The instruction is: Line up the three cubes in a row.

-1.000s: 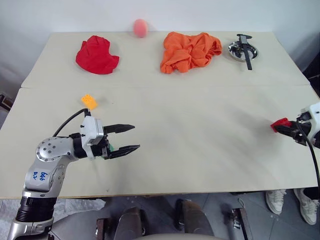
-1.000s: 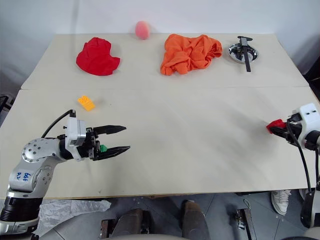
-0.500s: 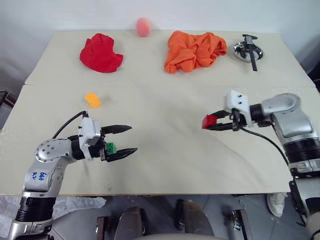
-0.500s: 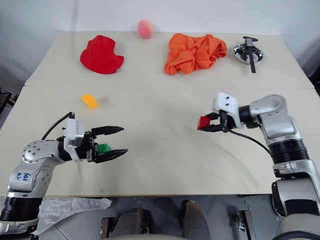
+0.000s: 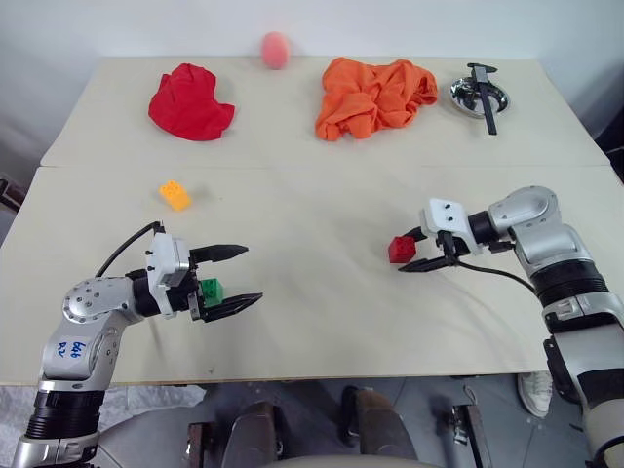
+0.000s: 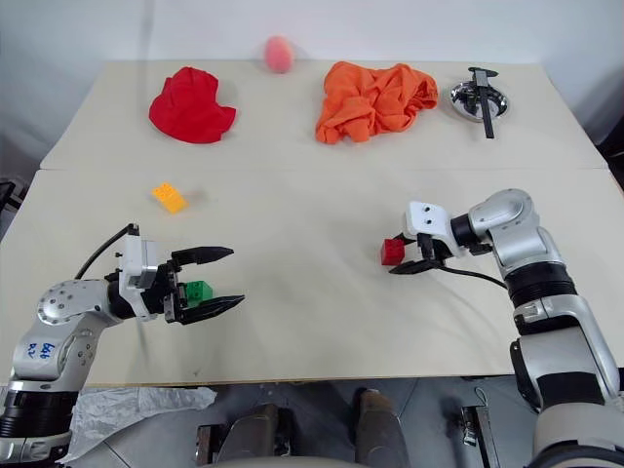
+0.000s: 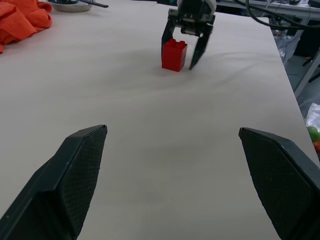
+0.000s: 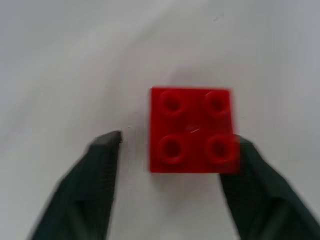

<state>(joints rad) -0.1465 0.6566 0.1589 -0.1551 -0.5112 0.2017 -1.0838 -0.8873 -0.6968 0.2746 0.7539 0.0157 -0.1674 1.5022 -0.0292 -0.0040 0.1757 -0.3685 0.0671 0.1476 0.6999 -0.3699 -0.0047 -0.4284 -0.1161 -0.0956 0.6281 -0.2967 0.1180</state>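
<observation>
A: Status on the right gripper (image 6: 402,255)?

B: Jaws parted, red cube (image 6: 392,251) standing studs-up on the table (image 6: 312,322) between them. One finger looks to be touching its side, the other has a clear gap. I'd call it set down, not gripped

A: Left gripper (image 6: 216,280)?

B: Spread wide, nothing clamped. Green cube (image 6: 198,290) sits back between the fingers near the palm, on or just above the table, can't tell which

A: Yellow-orange cube (image 6: 169,198)?

B: Loose on the table, near the left arm, toward the red cloth (image 6: 191,106). Well apart from the red cube

A: So no row yet

B: No. Red is mid-table, green and yellow over on the left. Judgement: pull the right fingers straight back along their own line so the touching one doesn't drag or twist the cube. Open a bit more first if it sticks

A: Then?

B: Pick one line and bring the others to it. Keep faces square and gaps even. Orange cloth (image 6: 374,99), pink ball (image 6: 279,53) and the metal dish (image 6: 472,97) are at the far edge, out of the way
</observation>
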